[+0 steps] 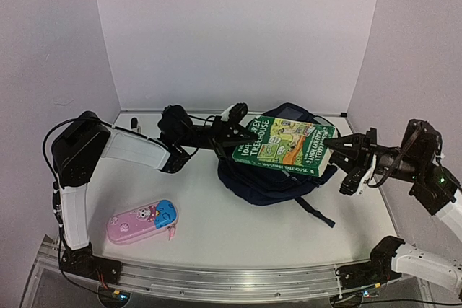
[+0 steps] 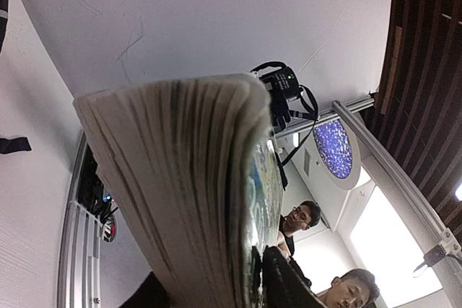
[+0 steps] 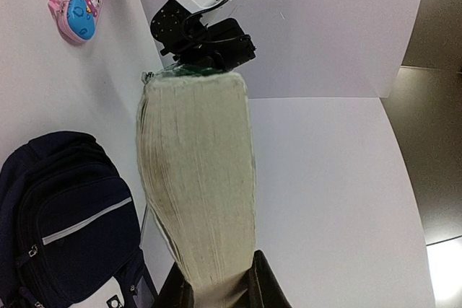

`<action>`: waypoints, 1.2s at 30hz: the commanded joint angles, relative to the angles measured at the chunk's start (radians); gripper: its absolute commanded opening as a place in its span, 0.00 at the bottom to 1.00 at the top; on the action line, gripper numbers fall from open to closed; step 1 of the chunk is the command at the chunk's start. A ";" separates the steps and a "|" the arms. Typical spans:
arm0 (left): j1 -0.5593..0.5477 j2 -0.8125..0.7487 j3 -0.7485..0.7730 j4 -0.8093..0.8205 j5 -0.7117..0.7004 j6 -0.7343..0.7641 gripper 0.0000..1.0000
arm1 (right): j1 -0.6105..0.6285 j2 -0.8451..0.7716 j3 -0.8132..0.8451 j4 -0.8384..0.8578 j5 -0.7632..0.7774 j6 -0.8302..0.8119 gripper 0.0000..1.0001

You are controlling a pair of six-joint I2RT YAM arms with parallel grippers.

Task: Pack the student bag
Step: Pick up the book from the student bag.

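At 7 o'clock, nearest, a pink pencil case point(image 1: 143, 221) lies on the bench point(image 1: 231, 243). Mid-bench lies the student bag point(image 1: 271, 185). Above it, left jaws grip a green book's point(image 1: 285, 146) 9 o'clock end, right jaws its 3 o'clock end. Loading the book seems the step in hand; next, it must be aimed into the bag's mouth.

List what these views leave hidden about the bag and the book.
- Top external: the book covers the top of the student bag, so it cannot be told whether its main compartment is open.
- Left wrist: the book's page edge fills the middle of the view and most of the bag is out of sight.
- Right wrist: the bag is cut off by the left and bottom edges.
- Top external: a small dark object by the back wall is too small to identify.
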 commanded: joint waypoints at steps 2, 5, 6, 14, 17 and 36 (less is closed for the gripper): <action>-0.004 -0.011 0.016 0.100 -0.017 -0.006 0.14 | 0.005 -0.012 -0.010 0.077 -0.057 -0.019 0.00; -0.004 -0.017 -0.005 0.110 -0.034 0.001 0.02 | 0.006 -0.008 -0.013 0.076 -0.058 -0.018 0.01; -0.004 -0.020 -0.012 0.114 -0.041 0.006 0.00 | 0.006 -0.008 -0.014 0.075 -0.056 -0.018 0.05; 0.108 -0.143 -0.206 0.137 -0.225 0.073 0.00 | 0.005 0.035 0.034 0.029 0.140 0.122 0.89; 0.174 -0.225 -0.292 0.046 -0.300 0.156 0.00 | 0.005 0.121 0.111 0.002 0.321 0.273 0.98; 0.286 -0.931 -0.588 -0.832 -0.966 0.617 0.00 | 0.009 0.989 0.927 -0.714 0.497 1.258 0.94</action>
